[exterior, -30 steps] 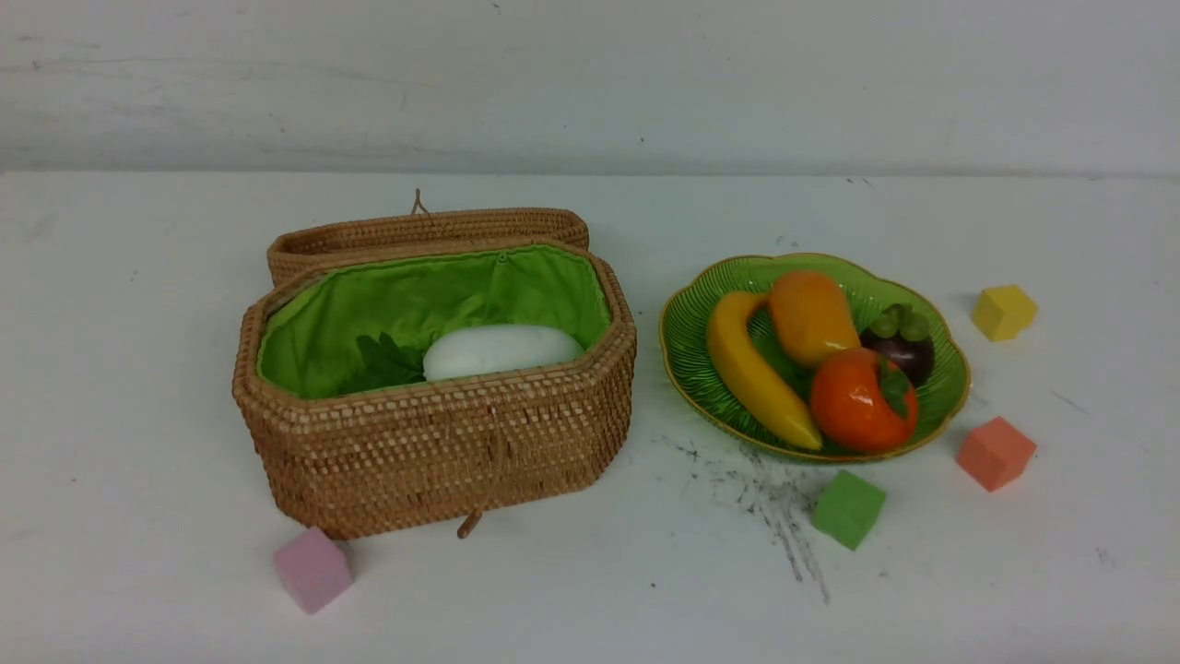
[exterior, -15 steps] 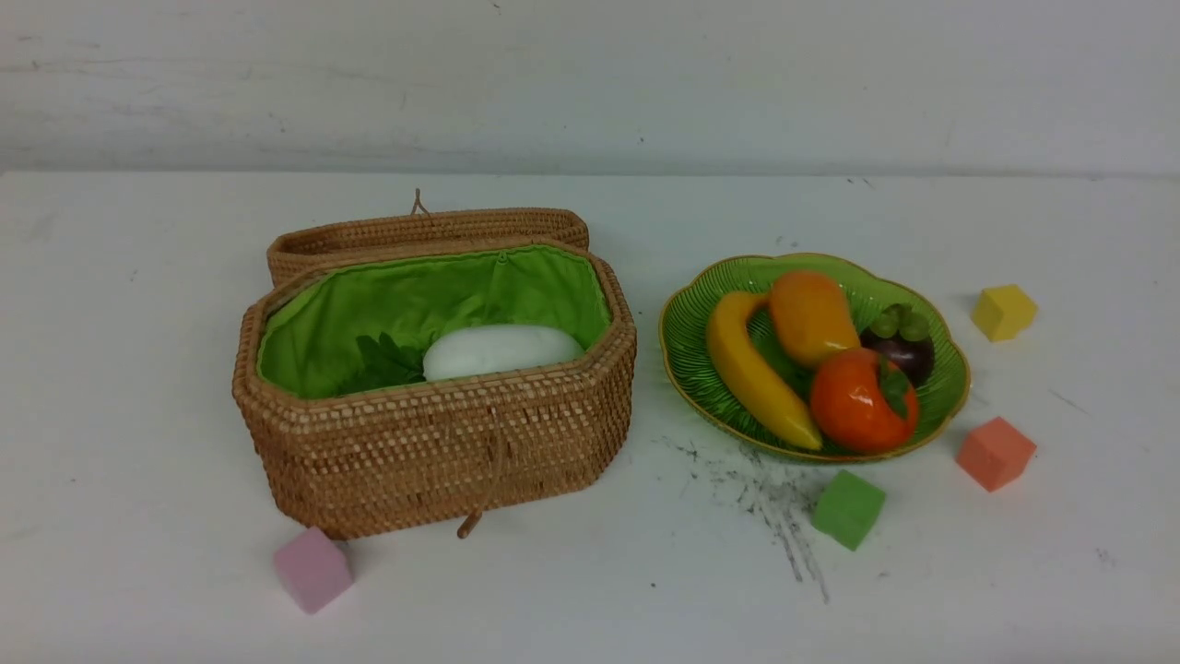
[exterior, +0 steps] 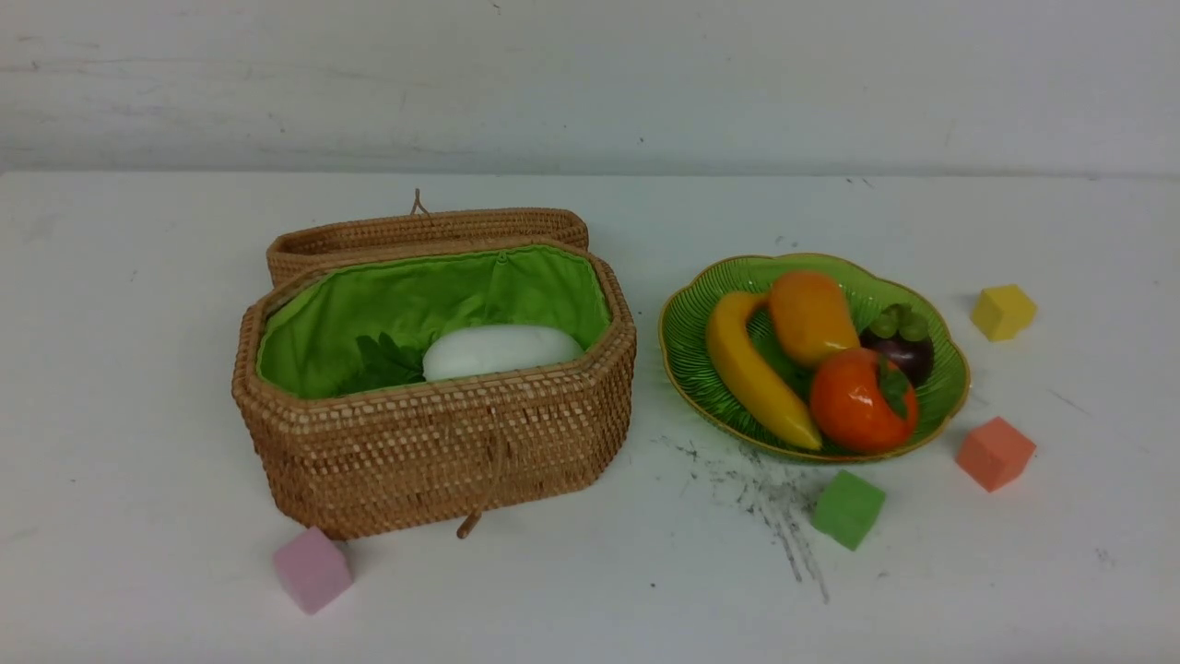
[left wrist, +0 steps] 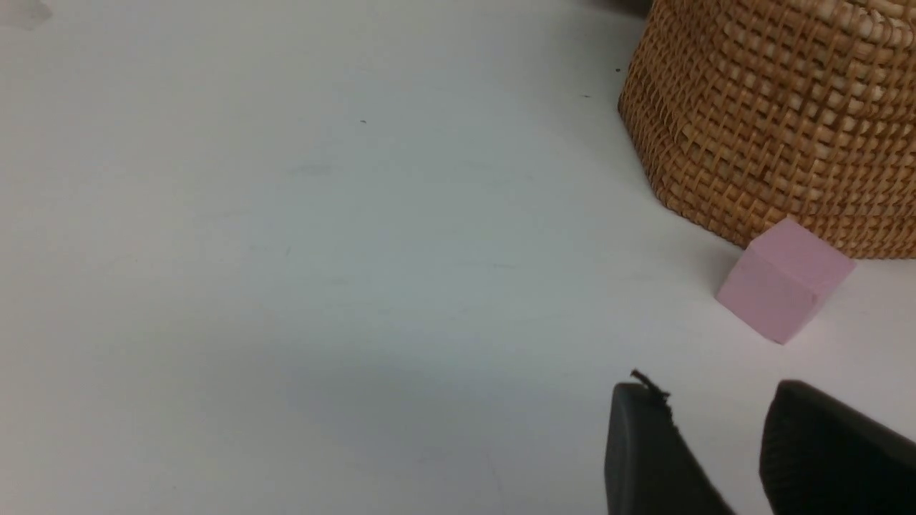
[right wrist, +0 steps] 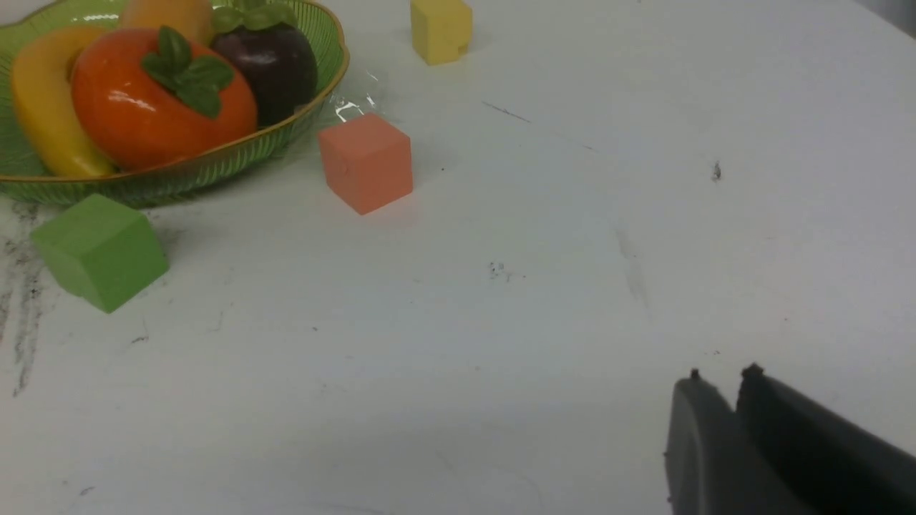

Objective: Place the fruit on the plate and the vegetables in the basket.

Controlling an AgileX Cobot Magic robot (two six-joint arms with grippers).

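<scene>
The fruit sits on the plate [exterior: 687, 325]: a yellow banana [exterior: 751, 369], an orange mango [exterior: 811, 316], a dark purple mangosteen [exterior: 902, 343] and a red persimmon [exterior: 862, 401], all touching one another. The vegetables go in the basket [exterior: 433, 452], and there I see only a white radish [exterior: 502, 350] with green leaves, lying on the green cloth. The basket's lid [exterior: 424, 231] lies open behind it.

Everything rests on a flat white table [exterior: 138, 516]. It has dark scuff marks [exterior: 770, 498] in front of the plate. Behind the table is a plain pale wall [exterior: 590, 83].

Four small cubes lie around. The pink cube [left wrist: 783, 279] is just ahead of my left fingers [left wrist: 644, 450], right beside the basket's wall. The green cube [right wrist: 100, 250], the orange cube [right wrist: 366, 163] and the yellow cube [right wrist: 440, 28] are far ahead of my right fingers [right wrist: 705, 450], near the plate.

My left gripper [left wrist: 715, 447] hangs low over the bare table, tilted down. Its two fingers are apart with a clear gap, and nothing is between them. My right gripper [right wrist: 737, 429] hangs low over the bare table too, well away from the plate. Its fingers are almost together, with only a thin slit, and they pinch nothing. Neither arm shows in the front view.
</scene>
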